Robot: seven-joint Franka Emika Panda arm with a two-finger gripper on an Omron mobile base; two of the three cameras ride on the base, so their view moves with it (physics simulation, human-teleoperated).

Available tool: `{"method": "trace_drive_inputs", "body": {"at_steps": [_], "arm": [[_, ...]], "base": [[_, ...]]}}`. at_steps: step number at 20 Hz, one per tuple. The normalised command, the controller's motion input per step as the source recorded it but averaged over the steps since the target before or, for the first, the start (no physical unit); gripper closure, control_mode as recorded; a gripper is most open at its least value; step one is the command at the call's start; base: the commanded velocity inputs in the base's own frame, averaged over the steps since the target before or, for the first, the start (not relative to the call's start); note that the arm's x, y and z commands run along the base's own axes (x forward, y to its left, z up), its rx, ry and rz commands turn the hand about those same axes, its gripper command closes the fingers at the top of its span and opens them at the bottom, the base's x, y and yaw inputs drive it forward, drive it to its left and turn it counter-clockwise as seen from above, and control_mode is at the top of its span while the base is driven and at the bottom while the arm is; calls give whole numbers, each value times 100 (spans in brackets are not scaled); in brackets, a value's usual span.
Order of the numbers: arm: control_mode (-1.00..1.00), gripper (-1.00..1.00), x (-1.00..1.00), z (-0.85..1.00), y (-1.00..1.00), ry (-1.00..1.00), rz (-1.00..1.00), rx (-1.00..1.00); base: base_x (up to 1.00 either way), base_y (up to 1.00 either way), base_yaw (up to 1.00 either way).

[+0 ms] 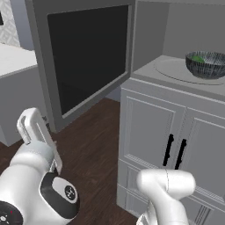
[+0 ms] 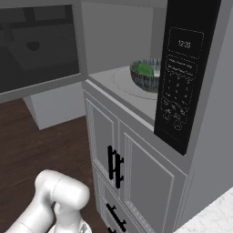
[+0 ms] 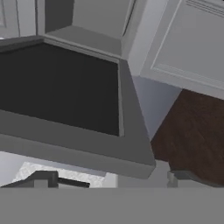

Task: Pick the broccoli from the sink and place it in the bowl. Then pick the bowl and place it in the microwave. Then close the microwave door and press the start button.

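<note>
The microwave stands open, and the bowl sits inside on its round turntable. The green broccoli lies in the bowl. The microwave door is swung wide to the left, its black glass facing the room. In the hand view my gripper is open and holds nothing, its fingertips spread wide just off the door's grey frame. The black control panel with its buttons is on the microwave's right. The sink is out of view.
White cabinet doors with black handles stand under the microwave. Dark wood floor lies below the open door. A pale counter is at the far left, and a marble counter corner at the lower right.
</note>
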Motion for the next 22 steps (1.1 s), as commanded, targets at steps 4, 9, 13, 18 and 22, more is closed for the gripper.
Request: {"method": "trace_drive_inputs", "body": {"at_steps": [4,9,13,18,22], "arm": [[-100,-100,36,-9,31,0,0,10],[-100,-100,48,-20,19,0,3,9],[-100,-100,51,-33,25,0,4,4],[-100,-100,48,-36,25,0,3,6],[-100,-100,1,3,-1,-8,0,0]], "base": [[0,0,0],[0,0,0],[0,0,0],[0,0,0],[0,0,0]]}}
